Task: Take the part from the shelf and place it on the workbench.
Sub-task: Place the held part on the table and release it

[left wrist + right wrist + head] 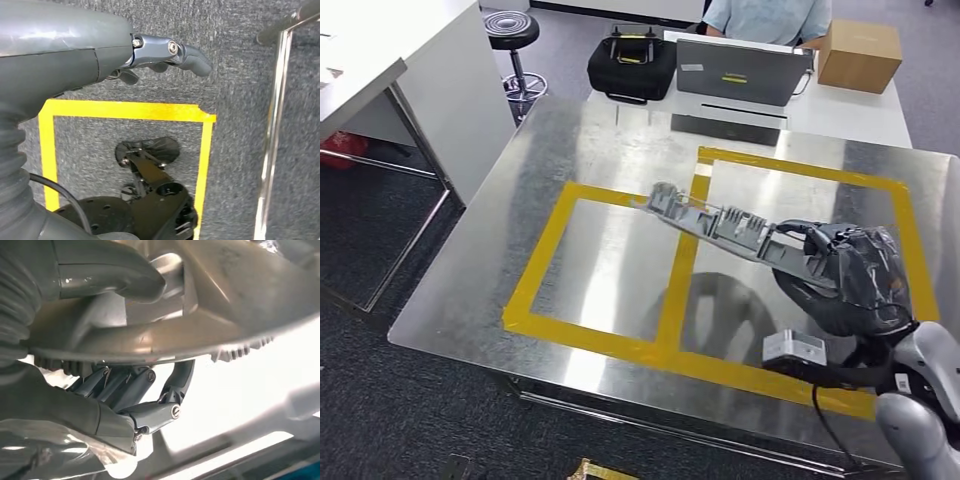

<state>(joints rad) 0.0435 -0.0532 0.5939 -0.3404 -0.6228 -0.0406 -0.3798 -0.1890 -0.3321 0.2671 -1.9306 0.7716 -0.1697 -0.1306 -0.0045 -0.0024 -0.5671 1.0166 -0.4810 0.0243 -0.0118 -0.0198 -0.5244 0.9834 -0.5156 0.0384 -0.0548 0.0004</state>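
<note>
The right hand [848,275] is grasping one end of the long grey part [712,220], its fingers [128,390] clenching it, holding it over the taped rectangle [546,250] on the steel table [622,140], probably for lowering. The left hand [166,52] is hanging released over carpet.

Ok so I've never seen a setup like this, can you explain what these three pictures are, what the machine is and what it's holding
This is a humanoid robot with two arms ending in hands. The wide picture comes from a camera on its head, looking down at a steel workbench marked with yellow tape. Its right hand holds a long grey plastic part above the bench. Beyond the bench are a laptop, a black bag and a cardboard box.

The other two pictures come from cameras at the wrists. The right wrist view looks close along the part, with the fingers curled under it. The left wrist view shows the left hand holding nothing, over carpet.
</note>
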